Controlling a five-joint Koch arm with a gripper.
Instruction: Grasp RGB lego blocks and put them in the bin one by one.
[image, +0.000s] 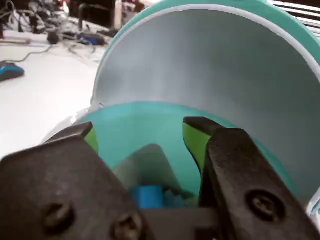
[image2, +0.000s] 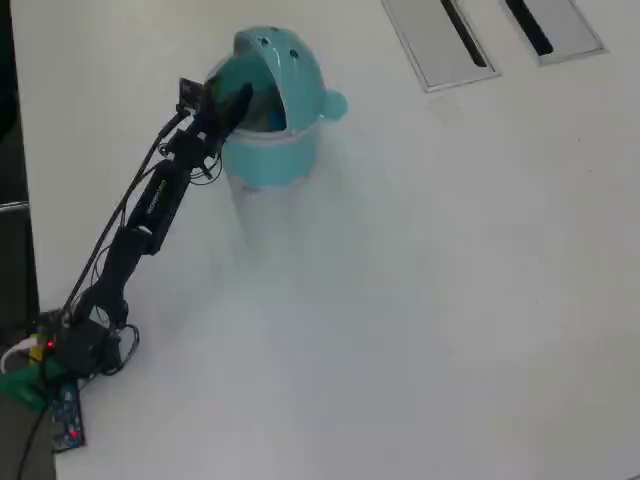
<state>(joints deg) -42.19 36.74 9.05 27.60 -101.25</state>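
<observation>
- Tool (image: 142, 132) jaws stand apart, gripping nothing, poised over the mouth of the teal bin (image2: 272, 160), whose domed lid (image2: 285, 60) is tipped back.
- Blue lego block (image: 147, 196) shows low between the jaws in the wrist view; whether it lies inside the bin is hard to tell.
- Overhead, no other blocks show on the white table (image2: 420, 300).
- Likely step: a drop just finished; next, lift clear of the rim.
</observation>
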